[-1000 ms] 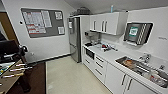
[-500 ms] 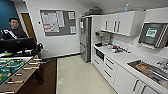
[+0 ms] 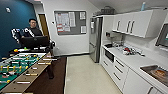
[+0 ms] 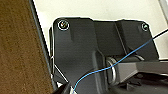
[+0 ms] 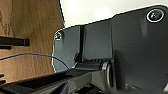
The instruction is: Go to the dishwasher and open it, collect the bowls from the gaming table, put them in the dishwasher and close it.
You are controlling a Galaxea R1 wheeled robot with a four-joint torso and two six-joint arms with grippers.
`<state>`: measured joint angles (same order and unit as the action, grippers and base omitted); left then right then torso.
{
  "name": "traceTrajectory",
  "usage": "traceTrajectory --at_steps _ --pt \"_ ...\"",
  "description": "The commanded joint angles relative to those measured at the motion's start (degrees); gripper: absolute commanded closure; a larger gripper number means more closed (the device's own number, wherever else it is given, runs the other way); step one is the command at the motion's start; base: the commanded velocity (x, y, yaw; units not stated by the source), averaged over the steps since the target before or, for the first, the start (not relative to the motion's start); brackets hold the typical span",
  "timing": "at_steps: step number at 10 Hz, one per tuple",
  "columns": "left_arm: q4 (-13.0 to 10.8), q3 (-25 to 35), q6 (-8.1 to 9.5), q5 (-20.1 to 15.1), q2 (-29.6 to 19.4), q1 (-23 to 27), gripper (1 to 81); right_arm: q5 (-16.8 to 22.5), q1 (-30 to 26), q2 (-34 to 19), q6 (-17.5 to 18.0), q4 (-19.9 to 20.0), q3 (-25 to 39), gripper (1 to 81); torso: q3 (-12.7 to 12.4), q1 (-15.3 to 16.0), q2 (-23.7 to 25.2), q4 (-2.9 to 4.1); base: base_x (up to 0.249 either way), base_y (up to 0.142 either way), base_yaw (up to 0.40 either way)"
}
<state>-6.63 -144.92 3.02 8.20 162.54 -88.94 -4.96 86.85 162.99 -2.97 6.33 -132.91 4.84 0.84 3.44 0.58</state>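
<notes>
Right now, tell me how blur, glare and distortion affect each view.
Head view: soft all over, the cabinets bowed by the wide lens, the table-football table smeared. Left wrist view: pale floor washed out, robot plate blurred. Right wrist view: floor glaring white, wood grain soft.

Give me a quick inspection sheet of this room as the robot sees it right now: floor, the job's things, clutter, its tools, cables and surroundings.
Surface: pale floor with a dark brown carpet beside it.
Job's things: gaming table with a green field and rods stands at left; small yellow-orange items on its far end, too blurred to call bowls; dishwasher not identifiable.
Clutter: items on the white counter near the sink.
Tools: fingers cannot be made out.
Cables: thin blue cable crosses the left wrist plate; another blue cable in the right wrist view.
Surroundings: person behind a monitor, notice board, steel fridge, white wall cupboards.
</notes>
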Motion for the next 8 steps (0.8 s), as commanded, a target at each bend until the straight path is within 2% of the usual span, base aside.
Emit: traceTrajectory --at_steps 1,8 --pt "-0.4 -0.1 -0.21 -2.8 -1.0 2.1 1.0 3.0 -2.3 -0.3 -0.2 -0.7 0.7 1.0 0.0 0.0 0.0 0.0 0.0 0.0 0.303" --pt "0.1 -0.4 -0.21 -2.8 -1.2 2.1 1.0 2.5 -2.2 0.0 -0.2 -1.2 0.7 1.0 0.0 0.0 0.0 0.0 0.0 0.0 0.303"
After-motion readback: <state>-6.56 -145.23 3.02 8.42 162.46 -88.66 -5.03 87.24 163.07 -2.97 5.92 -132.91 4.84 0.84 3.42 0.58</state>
